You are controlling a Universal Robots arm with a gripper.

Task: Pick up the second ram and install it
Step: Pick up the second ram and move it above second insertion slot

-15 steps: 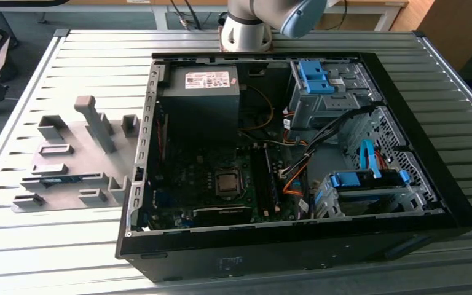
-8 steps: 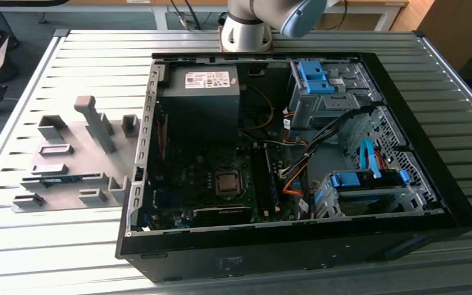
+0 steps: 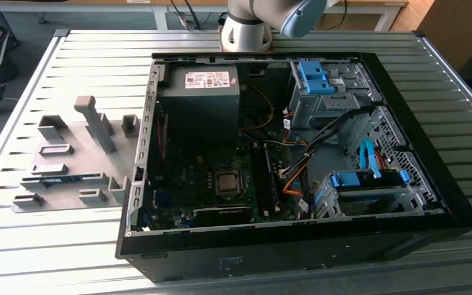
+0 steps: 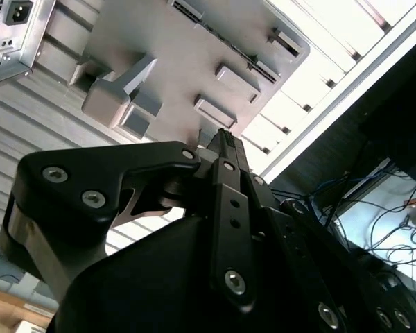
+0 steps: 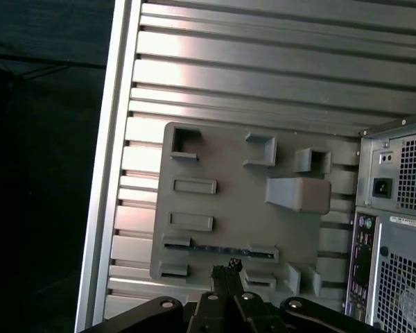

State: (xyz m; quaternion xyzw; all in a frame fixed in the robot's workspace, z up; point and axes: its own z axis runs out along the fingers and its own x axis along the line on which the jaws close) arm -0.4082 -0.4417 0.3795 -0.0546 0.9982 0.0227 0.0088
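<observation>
In grey holder tray [image 5: 229,215], second ram [image 5: 218,248] resting, fingers [image 5: 225,277] facing it, seemingly pressed together, empty

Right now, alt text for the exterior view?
An open computer case lies on a slatted metal table, its motherboard exposed, the robot arm's base beyond it. On the exterior view's left, a grey holder tray carries the second ram, seated in a slot.

Print on power supply label [image 3: 208,80] illegible.
</observation>
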